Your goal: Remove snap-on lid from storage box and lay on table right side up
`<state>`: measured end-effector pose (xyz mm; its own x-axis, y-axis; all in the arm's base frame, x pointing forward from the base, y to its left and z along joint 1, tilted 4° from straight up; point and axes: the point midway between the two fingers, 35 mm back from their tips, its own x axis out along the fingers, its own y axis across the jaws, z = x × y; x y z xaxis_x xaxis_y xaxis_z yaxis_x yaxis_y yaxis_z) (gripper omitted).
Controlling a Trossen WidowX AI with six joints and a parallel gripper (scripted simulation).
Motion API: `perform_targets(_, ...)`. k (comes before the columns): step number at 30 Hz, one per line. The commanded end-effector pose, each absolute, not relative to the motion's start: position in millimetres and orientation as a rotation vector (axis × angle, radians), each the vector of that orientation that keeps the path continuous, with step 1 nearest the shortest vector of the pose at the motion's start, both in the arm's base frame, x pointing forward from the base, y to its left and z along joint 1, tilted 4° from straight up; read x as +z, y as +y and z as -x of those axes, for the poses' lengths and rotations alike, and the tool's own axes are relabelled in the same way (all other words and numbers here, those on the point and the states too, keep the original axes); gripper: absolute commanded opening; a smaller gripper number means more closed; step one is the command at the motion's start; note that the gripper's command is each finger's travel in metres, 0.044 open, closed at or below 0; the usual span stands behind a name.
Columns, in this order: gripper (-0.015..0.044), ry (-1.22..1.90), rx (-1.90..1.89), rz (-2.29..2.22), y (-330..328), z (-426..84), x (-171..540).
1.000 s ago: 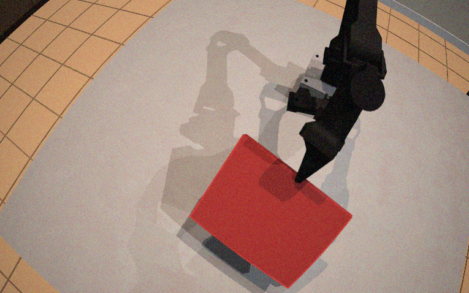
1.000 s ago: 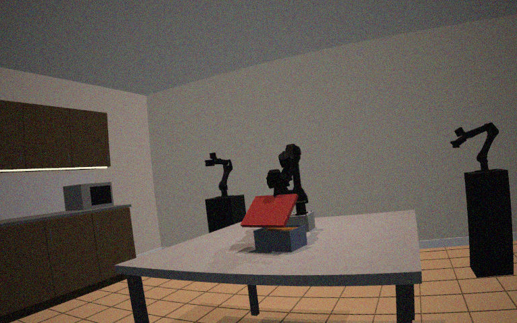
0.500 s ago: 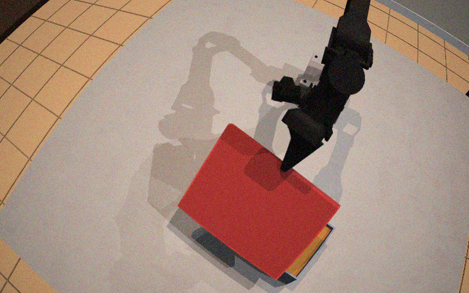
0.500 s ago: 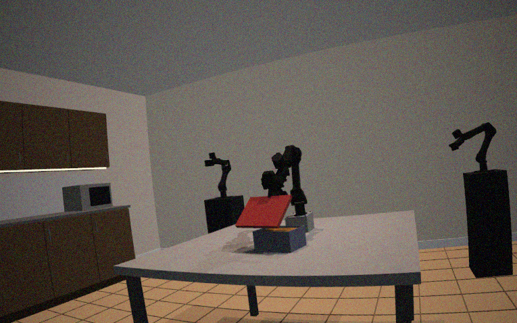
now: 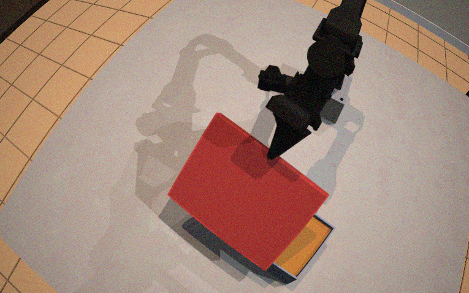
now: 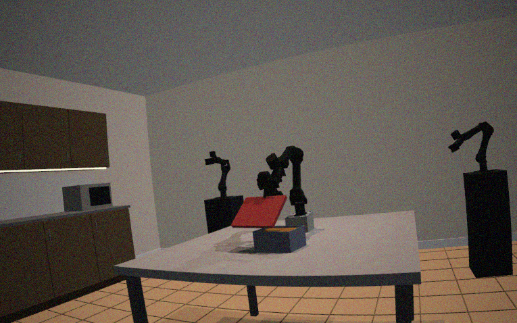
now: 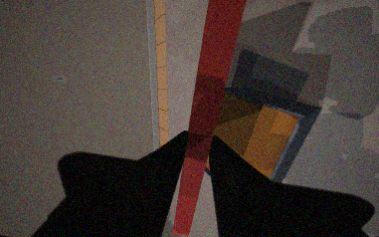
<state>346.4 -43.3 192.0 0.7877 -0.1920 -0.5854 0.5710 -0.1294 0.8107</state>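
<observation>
Top view, taking the storage box (image 5: 303,251) as the landmark and reading left to right: bare table (image 5: 65,181) lies to the left of the box, then the red lid (image 5: 243,203) hangs above it and off to its left, covering most of the box so that only the orange interior and grey-blue rim show at the lid's right edge. Farther right and beyond the box, the black arm reaches down to the lid's far edge. In the wrist view the end effector (image 7: 198,149) is pinching the lid's thin edge between its two fingers, with the open box visible just to the right below. The exterior view shows the lid raised clear of the box and tilted, its gripped far edge highest and its near edge lowest. As a judgement, the unsnapping and lift-off are done, and the box appears to sit squarely on the table. What remains is to carry the lid sideways clear of the box, level it, and lay it flat with its top face up before letting go.
</observation>
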Motion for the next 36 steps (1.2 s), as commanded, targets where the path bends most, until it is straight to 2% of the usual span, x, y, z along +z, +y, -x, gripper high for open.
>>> perform_targets(1, 0.0000, 0.306, -0.661, -1.573, -49.3, -344.6, 194.9)
perform_targets(36, 0.0000, 0.305, -0.663, -1.566, -115.4, -321.1, 194.9)
